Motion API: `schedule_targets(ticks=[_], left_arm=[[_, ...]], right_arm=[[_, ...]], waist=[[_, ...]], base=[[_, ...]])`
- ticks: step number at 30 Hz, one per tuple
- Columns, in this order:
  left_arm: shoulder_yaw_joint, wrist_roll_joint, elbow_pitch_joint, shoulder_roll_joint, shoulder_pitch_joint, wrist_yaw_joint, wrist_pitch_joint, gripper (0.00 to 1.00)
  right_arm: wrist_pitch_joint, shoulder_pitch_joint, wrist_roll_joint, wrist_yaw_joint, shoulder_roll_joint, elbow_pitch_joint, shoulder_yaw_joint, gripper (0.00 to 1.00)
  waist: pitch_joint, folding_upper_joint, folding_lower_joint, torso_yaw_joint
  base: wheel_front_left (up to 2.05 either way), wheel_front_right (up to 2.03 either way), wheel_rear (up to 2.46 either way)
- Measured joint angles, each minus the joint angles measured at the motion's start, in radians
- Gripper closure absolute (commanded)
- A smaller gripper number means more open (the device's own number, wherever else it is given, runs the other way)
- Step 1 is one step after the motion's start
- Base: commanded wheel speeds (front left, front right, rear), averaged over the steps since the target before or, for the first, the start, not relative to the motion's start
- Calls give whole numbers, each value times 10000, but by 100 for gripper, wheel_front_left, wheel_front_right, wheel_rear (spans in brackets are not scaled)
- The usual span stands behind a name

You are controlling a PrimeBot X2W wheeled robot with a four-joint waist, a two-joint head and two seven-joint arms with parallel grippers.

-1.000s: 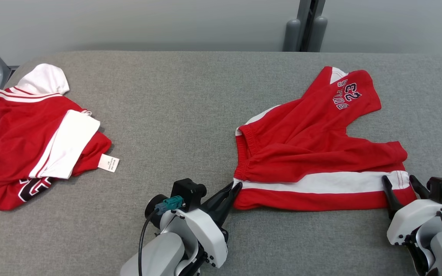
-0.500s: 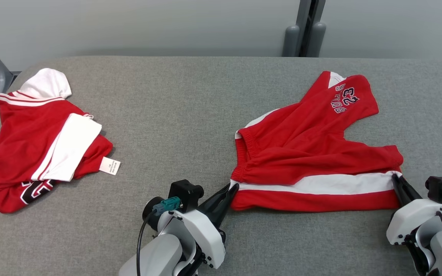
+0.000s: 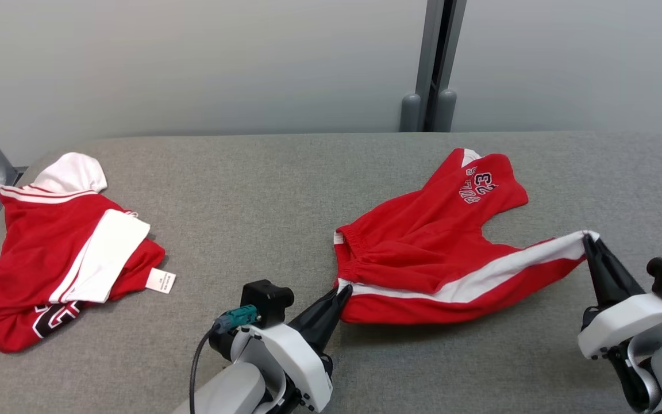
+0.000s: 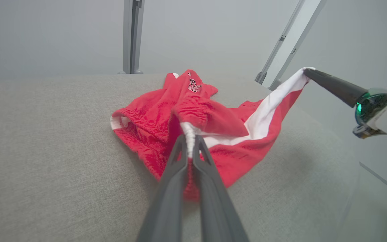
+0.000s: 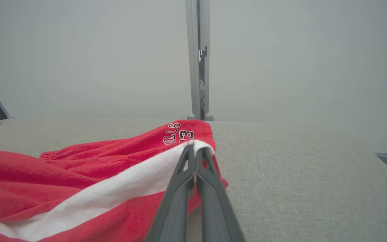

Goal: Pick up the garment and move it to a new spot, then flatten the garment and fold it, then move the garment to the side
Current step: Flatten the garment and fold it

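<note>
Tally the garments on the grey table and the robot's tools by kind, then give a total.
Red-and-white garments: 2, the shorts and the crumpled garment at the left.
Tools: 2, the left tool and the right tool, each shut on a corner of the shorts.
Total: 4

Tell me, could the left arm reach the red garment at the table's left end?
Probably not: the left gripper is shut on the shorts at the waistband. Nothing lies on the table between it and the red garment, so only that grip hinders it.
</note>
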Motion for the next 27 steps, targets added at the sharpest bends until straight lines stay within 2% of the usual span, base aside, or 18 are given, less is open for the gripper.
schedule_targets(ticks=[5, 8, 12, 18, 23, 27], left_arm=[[203, -683, -834, 460, -242, 0, 165, 100], [708, -1214, -1235, 656, -412, 2, 257, 100], [1198, -1755, -1933, 817, -855, 2, 554, 100], [1373, -2385, -2986, 1258, -1653, 2, 1622, 100], [1592, -3415, -3699, 1517, -2258, 0, 2692, 100], [1755, -3693, -3963, 1755, -2686, 0, 3057, 100]], right_arm=[[0, 28, 272, 0, -245, -1216, -307, 100], [0, 15, 293, 0, -341, -1735, -550, 100], [0, -167, 510, 0, -199, -2280, -1074, 100], [0, -640, 731, 0, 107, -2546, -1499, 100], [0, -1192, 915, 0, 407, -2581, -1887, 100], [0, -1551, 909, 0, 596, -2614, -1935, 100]], waist=[[-291, 0, 0, -238], [-385, 0, 0, -307], [-466, 0, 0, -330], [-541, 0, 0, -370], [-571, 0, 0, -438], [-592, 0, -1, -537]], base=[[0, 0, 0], [0, 0, 0], [0, 0, 0], [0, 0, 0], [0, 0, 0], [0, 0, 0]])
